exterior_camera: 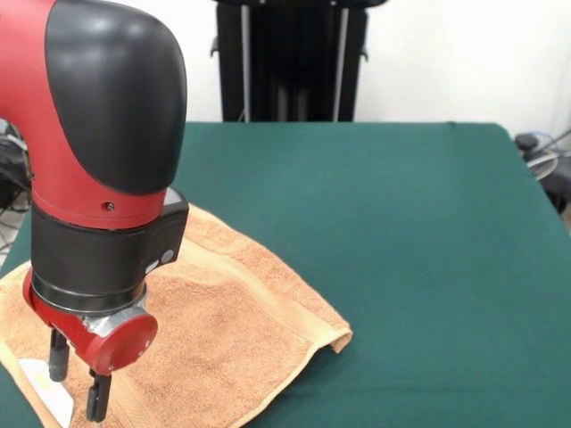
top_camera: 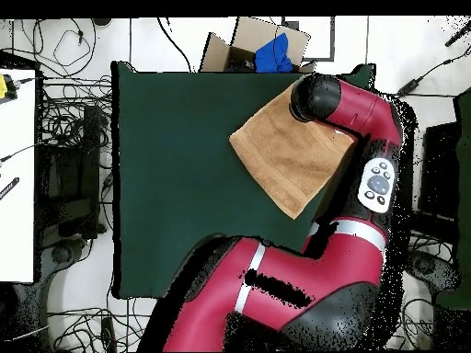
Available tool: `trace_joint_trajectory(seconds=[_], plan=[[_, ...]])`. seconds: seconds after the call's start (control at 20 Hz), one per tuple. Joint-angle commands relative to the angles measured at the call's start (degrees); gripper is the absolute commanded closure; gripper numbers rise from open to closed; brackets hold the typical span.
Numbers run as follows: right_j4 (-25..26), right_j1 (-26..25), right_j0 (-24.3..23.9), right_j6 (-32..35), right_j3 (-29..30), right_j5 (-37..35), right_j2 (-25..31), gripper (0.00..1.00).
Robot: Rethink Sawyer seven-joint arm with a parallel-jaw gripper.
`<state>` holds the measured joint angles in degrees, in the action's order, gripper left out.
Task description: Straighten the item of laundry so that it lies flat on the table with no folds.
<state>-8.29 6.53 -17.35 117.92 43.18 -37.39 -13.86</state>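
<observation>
Towel (exterior_camera: 223,330) sits spread at about 7 o'clock on the green tabletop (exterior_camera: 419,241) in the front view, one corner looks curled up. End effector (exterior_camera: 76,379) hangs over its white tag (exterior_camera: 49,388), fingers apart, maybe touching.
</observation>
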Motion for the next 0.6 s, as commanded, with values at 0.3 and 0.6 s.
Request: trace_joint_trajectory(seconds=[0.3, 0.6], plan=[[-1.49, 5.71, 1.54, 3.31, 16.67, -9.98, 6.08, 0.0], [-1.15, 9.5, 0.12, -1.16, 23.31, -10.7, 8.7, 0.0]])
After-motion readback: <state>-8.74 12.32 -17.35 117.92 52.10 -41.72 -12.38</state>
